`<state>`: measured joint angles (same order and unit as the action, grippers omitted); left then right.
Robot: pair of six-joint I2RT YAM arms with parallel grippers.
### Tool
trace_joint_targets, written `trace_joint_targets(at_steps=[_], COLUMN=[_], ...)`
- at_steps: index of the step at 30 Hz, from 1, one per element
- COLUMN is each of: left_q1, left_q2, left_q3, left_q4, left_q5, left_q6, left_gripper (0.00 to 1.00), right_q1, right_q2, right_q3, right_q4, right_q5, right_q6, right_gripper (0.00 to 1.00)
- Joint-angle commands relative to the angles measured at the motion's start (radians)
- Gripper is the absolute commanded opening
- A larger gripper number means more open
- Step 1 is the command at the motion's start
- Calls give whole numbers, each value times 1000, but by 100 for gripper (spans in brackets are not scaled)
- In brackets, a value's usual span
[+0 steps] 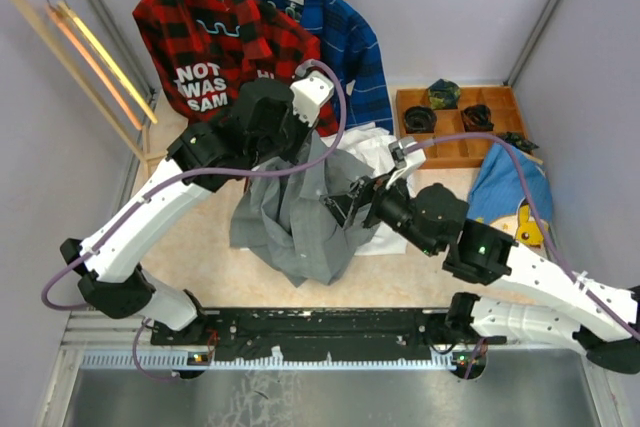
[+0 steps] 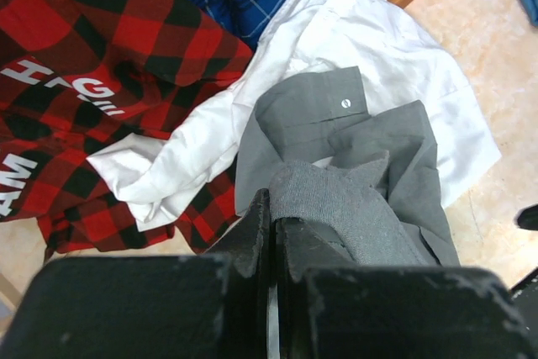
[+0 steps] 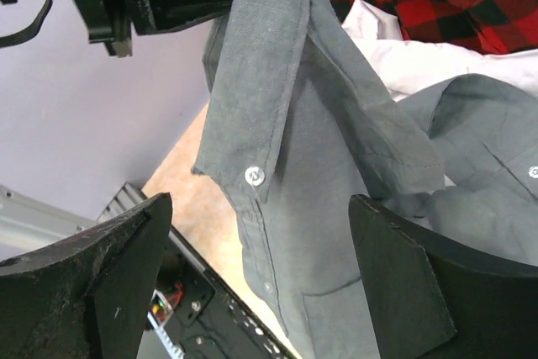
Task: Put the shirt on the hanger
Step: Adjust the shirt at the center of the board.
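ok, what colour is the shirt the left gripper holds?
Plain grey; the shirt shows best in the right wrist view.

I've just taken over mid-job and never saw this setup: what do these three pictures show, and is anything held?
Two white robot arms work over a table. One picture looks down from above; the other two come from cameras on each wrist. The left claw is shut on the grey shirt, holding it up. The right claw is open, its fingers either side of the shirt's buttoned edge, gripping nothing. A white shirt lies underneath; a red-black plaid shirt hangs behind.
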<state>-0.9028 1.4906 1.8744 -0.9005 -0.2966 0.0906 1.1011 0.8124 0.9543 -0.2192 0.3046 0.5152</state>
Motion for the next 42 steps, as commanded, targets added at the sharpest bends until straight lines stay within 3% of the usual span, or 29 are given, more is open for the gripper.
trace_joint_targets(at_steps=[1,7,14,21,23,28,29,31,35,37,42], left_q1=[19,33,34,34,34,34,33,34,34,34,34], left_q2=[-17,-24,-35,-66,-85,-193,-225,-286,-392,-448,-565], left_q3=[-18,-22,-26,-71,-96,-249,-289,-376,-529,-596,-760], left_q4=[9,7,8,29,42,116,162,217,315,360,452], left_q5=[66,91,122,152,165,187,183,174,143,118,15], left_q6=[-22,-20,-24,-28,-28,-11,-11,-14,-29,-34,-54], left_gripper=[0,0,0,0,0,0,2,12,47,59,73], right_q1=[50,117,115,82,65,57,57,54,47,45,40], right_q2=[26,148,265,330,330,286,273,243,219,226,249], right_q3=[-38,20,92,128,124,88,80,66,98,137,223], right_q4=[261,329,200,192,194,233,224,217,179,147,88], right_q5=[149,302,480,493,466,379,385,382,331,304,282], right_q6=[80,55,130,115,107,-2,-4,-3,-18,-27,-43], right_gripper=[85,87,88,84,69,13,1,0,0,0,0])
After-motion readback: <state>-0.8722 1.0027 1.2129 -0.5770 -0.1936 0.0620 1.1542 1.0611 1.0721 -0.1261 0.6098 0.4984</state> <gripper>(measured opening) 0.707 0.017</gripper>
